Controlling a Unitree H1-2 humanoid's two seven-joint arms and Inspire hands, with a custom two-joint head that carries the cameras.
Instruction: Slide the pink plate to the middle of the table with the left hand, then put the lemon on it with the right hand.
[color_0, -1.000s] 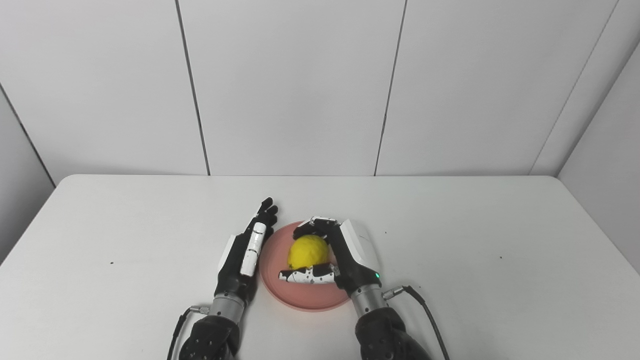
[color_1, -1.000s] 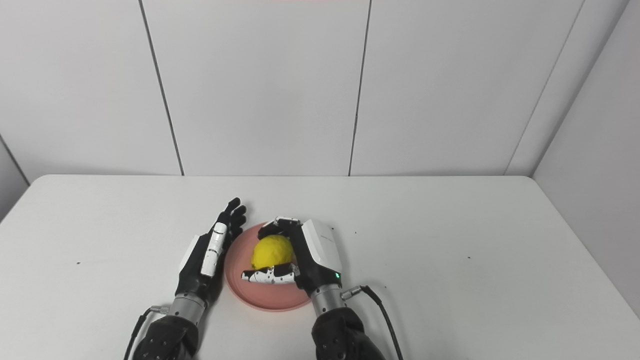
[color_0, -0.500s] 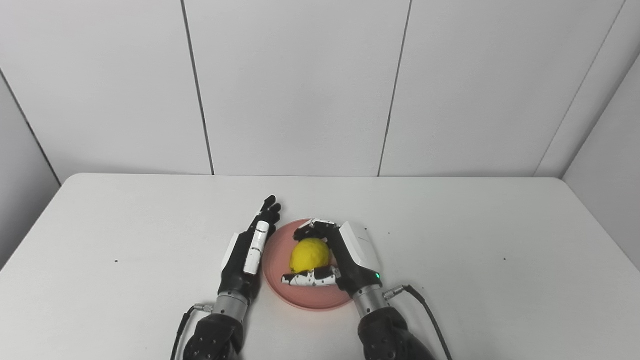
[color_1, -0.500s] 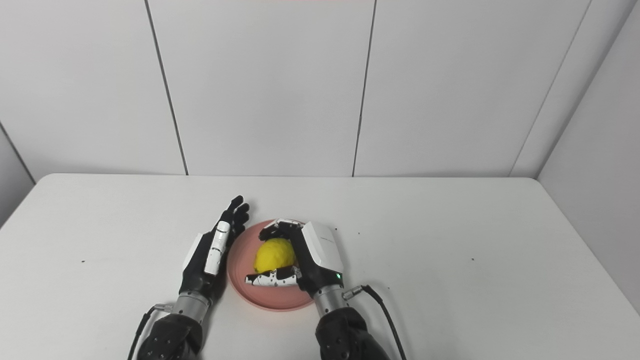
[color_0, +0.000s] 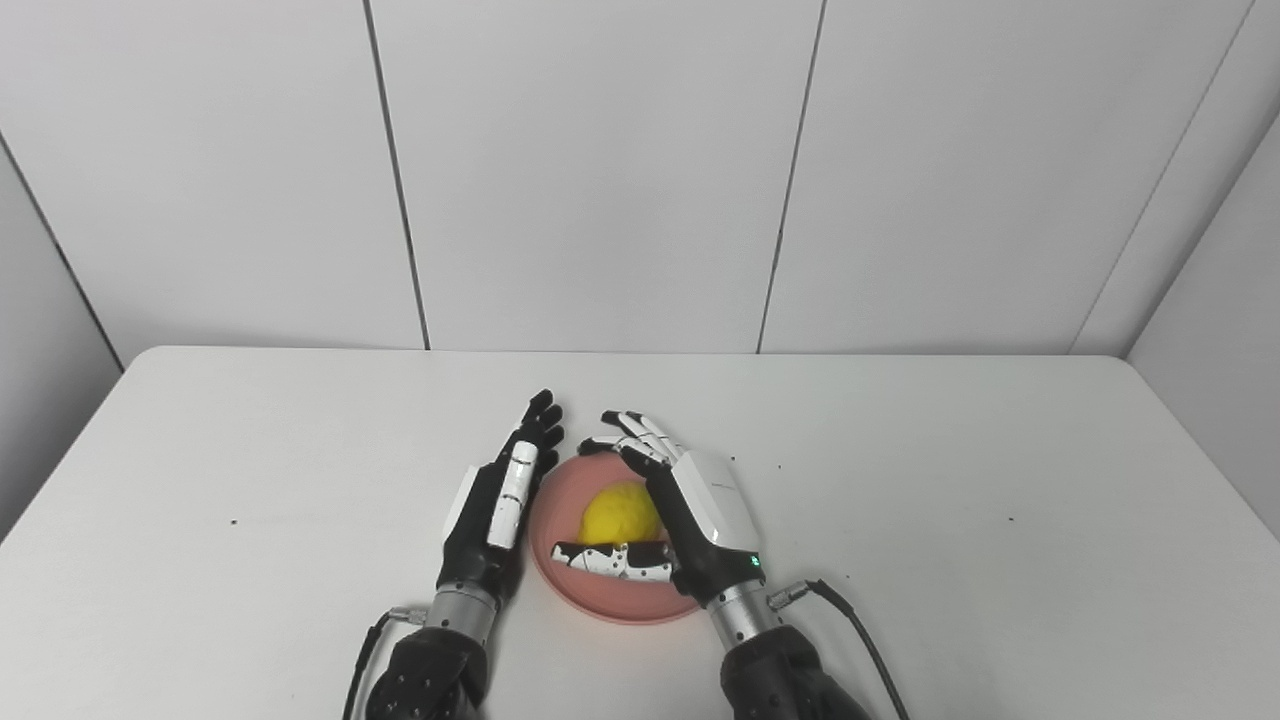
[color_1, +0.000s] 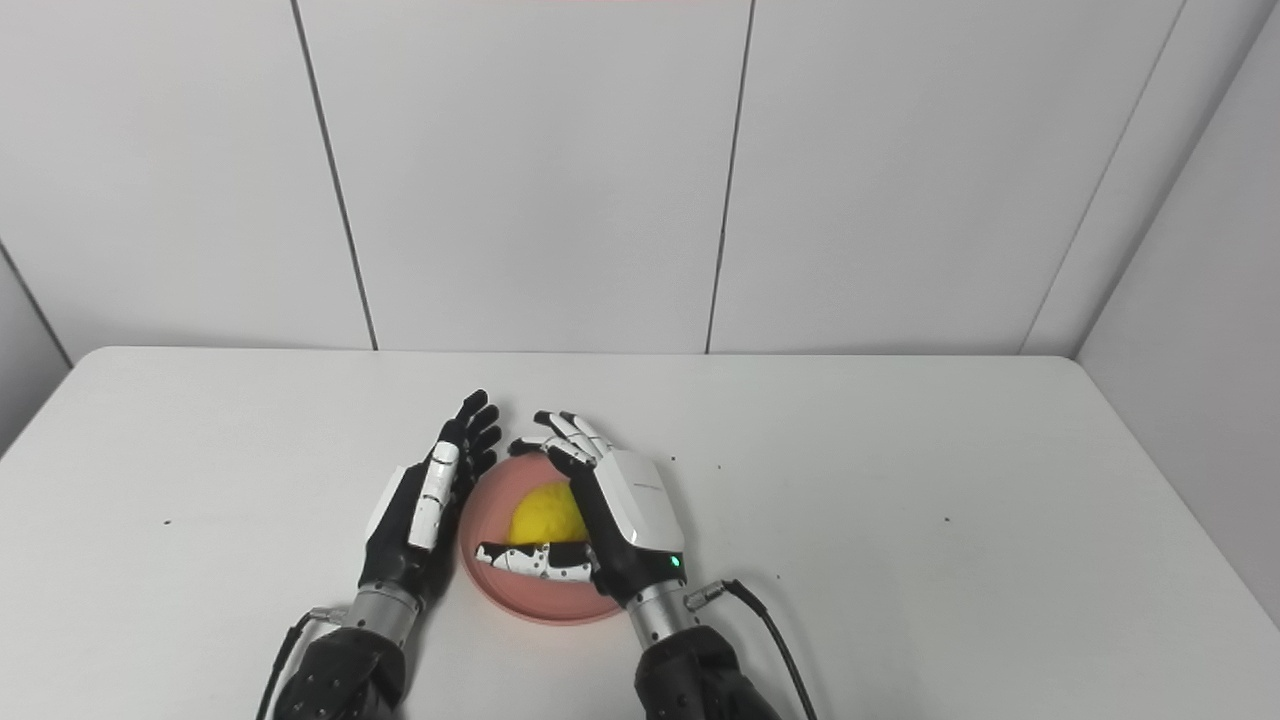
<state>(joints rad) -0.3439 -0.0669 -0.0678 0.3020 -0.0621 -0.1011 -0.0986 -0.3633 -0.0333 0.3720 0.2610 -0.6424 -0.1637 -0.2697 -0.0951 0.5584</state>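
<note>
The pink plate (color_0: 560, 500) lies near the middle of the white table, toward its front. A yellow lemon (color_0: 617, 514) rests on the plate. My right hand (color_0: 690, 510) stands over the plate's right side, open, its fingers spread away from the lemon and the thumb lying across in front of it. My left hand (color_0: 497, 505) is open and flat on its edge, fingers straight, right against the plate's left rim. The same layout shows in the right eye view, with the lemon (color_1: 545, 516) on the plate (color_1: 490, 520).
The white table (color_0: 950, 480) is bounded by grey wall panels behind. A black cable (color_0: 850, 620) runs from my right wrist toward the front edge.
My right hand has opened: its fingers, curled on the lemon before, now stretch out away from it. The lemon sits lower, on the plate. The left hand has stayed put.
</note>
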